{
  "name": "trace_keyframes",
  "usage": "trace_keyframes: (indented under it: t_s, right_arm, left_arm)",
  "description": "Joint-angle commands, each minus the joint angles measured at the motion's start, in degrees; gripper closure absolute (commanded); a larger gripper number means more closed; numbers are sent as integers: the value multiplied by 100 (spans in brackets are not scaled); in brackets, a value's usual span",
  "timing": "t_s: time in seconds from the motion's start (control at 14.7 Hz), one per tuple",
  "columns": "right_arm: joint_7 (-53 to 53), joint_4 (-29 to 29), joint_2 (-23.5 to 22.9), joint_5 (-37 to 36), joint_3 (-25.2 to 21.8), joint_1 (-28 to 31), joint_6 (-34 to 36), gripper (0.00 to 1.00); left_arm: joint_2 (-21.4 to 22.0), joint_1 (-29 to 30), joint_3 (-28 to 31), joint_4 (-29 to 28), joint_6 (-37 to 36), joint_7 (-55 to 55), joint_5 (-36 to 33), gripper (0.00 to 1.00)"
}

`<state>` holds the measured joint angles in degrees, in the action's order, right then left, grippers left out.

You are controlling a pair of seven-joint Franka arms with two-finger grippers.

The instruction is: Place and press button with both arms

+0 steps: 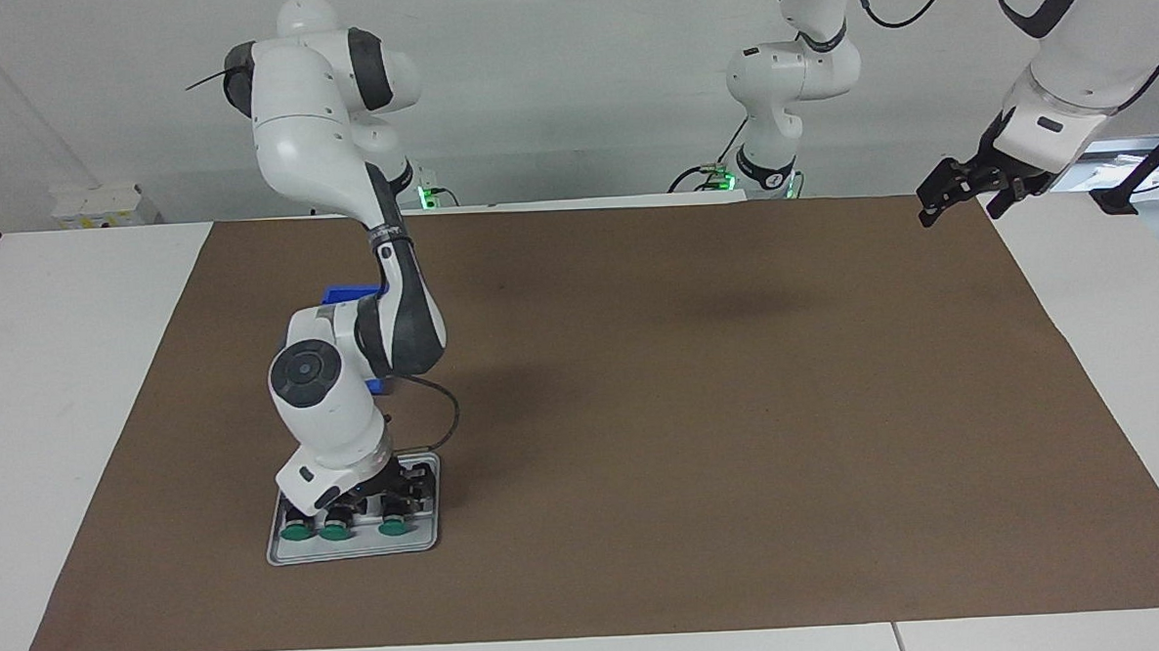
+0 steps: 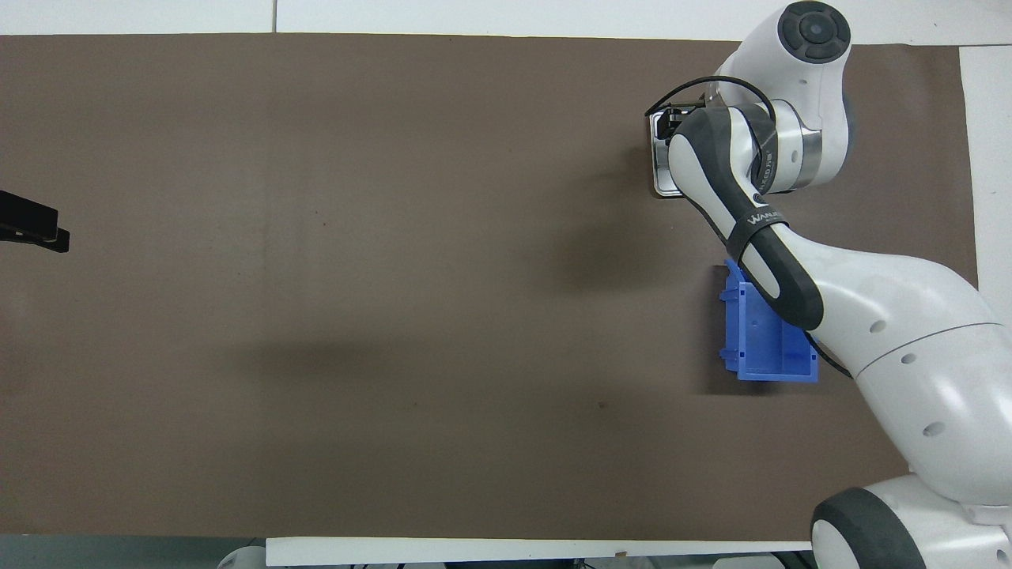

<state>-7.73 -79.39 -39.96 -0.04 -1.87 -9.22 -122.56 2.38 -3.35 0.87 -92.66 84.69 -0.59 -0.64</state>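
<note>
Here the right claw (image 1: 391, 492), grip state unclear, sits among the green buttons (image 1: 336, 532) in the tray (image 1: 430, 539).

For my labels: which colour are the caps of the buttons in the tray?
Green caps, clearest in the facing view.

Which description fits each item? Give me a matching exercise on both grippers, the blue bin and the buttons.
Items:
1. right gripper
2. left gripper
3. blue bin
4. buttons

Descriptions:
A. green caps, in a row
B. raised, open, waiting
C. down at the grey tray
D. on the mat, nearer to the robots than the tray

Pairs: 1-C, 2-B, 3-D, 4-A
</note>
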Motion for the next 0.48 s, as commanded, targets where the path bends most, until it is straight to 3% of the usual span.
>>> trace_keyframes:
  t_s: [0.0,0.27,0.41]
  right_arm:
    - [158,-208,85,91,47,35,-49,21]
    - [219,-331,147,91,47,35,110,34]
    - [272,-366,173,100,47,61,153,49]
  left_arm:
    - [131,-17,36,-121,22,42,-68,0]
    - [131,-26,36,-121,4,7,-77,0]
    - [131,-17,36,-112,13,24,-77,0]
